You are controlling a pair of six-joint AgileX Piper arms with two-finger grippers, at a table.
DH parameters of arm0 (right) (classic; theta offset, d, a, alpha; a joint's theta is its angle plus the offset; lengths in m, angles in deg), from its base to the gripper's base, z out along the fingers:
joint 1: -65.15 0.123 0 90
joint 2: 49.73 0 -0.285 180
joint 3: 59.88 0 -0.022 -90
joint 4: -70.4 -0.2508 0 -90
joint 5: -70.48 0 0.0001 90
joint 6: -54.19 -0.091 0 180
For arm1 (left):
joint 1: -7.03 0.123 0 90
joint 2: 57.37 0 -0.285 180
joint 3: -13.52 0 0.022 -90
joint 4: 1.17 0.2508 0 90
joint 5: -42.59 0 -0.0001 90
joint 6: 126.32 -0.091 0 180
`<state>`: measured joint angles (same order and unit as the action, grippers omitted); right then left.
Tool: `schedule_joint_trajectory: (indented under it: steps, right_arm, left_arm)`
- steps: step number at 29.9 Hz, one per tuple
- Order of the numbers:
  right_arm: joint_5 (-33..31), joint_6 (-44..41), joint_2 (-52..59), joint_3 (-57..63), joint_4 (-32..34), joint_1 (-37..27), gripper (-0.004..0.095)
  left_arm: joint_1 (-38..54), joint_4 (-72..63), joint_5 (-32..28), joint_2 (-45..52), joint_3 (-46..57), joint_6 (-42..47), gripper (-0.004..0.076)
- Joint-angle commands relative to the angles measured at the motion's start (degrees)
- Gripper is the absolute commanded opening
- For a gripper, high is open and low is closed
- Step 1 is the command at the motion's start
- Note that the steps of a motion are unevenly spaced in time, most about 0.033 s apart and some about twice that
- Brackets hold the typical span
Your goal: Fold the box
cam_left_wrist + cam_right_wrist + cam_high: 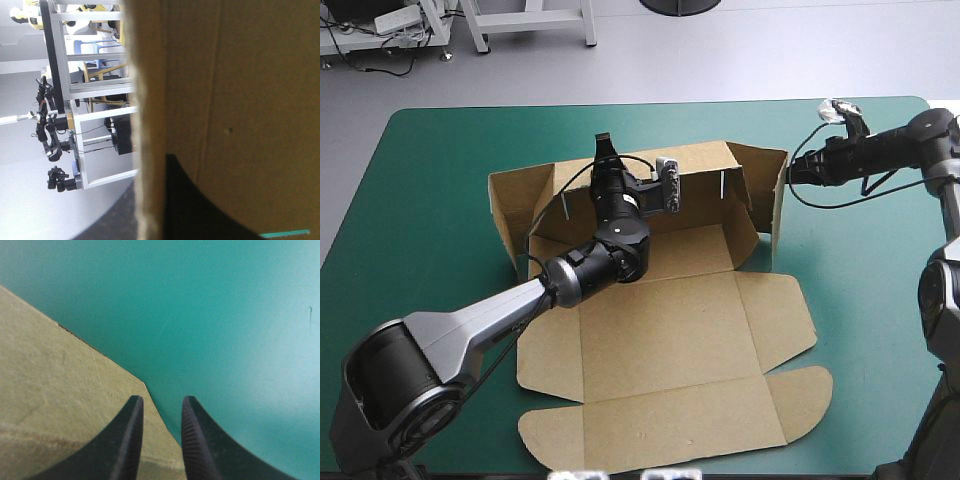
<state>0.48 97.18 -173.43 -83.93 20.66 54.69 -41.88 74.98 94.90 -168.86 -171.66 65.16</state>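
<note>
The brown box (660, 330) lies in the middle of the teal-green cover with its back wall and both side walls raised and its lid flat toward the near edge. My left gripper (604, 148) reaches over the box floor to the top of the back wall. In the left wrist view the board (240, 100) fills the space ahead, its edge running between the fingers (200, 215); the gripper (150, 175) is shut on it. My right gripper (787, 172) is at the right wall's top edge. There the fingers (161, 402) are about a quarter open and closing, the board in front of their tips.
Bare teal-green cover (440, 170) lies to the left of the box, beyond its back wall and to the right under the right arm (880, 150). The lid's rounded flaps (800, 395) reach toward the near edge.
</note>
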Motion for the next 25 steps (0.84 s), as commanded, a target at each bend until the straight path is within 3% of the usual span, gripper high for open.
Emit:
schedule_joint_trajectory:
  steps: [1, 7, 25]
  right_arm:
    - [-1.7, 0.1, 3.1, -1.7, 0.0, 1.9, 0.0250]
    - [-1.7, -1.6, 4.5, -1.7, 5.7, 4.4, 0.0250]
    - [-1.7, 5.0, 12.7, 15.3, 4.1, 4.9, 0.0250]
  left_arm:
    - [0.2, 4.1, 1.0, 2.7, -1.4, 2.3, -0.0006]
    - [0.2, 4.2, 1.1, 2.7, -1.4, 2.4, -0.0006]
    - [0.2, 5.7, 0.9, 2.7, -1.4, 2.3, -0.0006]
